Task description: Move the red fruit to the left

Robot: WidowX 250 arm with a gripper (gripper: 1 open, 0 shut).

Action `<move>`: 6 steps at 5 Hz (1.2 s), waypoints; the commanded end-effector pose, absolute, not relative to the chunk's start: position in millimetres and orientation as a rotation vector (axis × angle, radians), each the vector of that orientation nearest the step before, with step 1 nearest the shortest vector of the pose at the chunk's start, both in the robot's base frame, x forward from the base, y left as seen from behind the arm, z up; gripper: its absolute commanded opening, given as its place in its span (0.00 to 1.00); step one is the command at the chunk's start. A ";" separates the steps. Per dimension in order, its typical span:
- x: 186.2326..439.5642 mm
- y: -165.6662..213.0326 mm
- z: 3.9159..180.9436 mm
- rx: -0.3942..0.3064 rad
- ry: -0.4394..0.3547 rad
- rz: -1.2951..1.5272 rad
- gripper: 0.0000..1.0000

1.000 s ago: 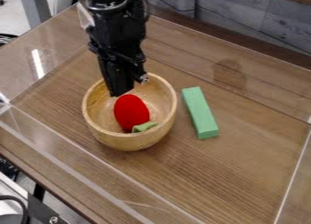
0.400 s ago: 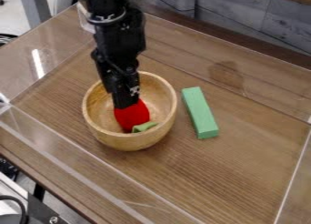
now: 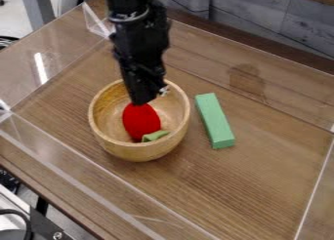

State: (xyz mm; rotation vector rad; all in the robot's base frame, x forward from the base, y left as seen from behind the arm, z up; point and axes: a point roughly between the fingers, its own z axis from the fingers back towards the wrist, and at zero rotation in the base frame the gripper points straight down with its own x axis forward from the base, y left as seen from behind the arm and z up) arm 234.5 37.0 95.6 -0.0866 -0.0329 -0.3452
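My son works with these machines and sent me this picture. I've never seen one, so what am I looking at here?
It is a single view, taken from above and in front of a wooden table with clear walls around it. The black thing coming down from the top is a robot arm, and its tip is a pincer for picking things up. It reaches straight down into a wooden bowl, right at the top of a red fruit, a toy strawberry lying inside. The pincer looks closed, but the picture cannot settle whether it actually grips the fruit. Beside the bowl, on the right, lies a green block, untouched.
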 end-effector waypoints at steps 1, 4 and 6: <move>238.1 42.3 97.4 -0.076 -0.063 -0.343 0.00; 248.2 58.1 82.0 -0.095 -0.079 -0.342 0.00; 247.9 43.6 102.6 -0.103 -0.118 -0.169 0.00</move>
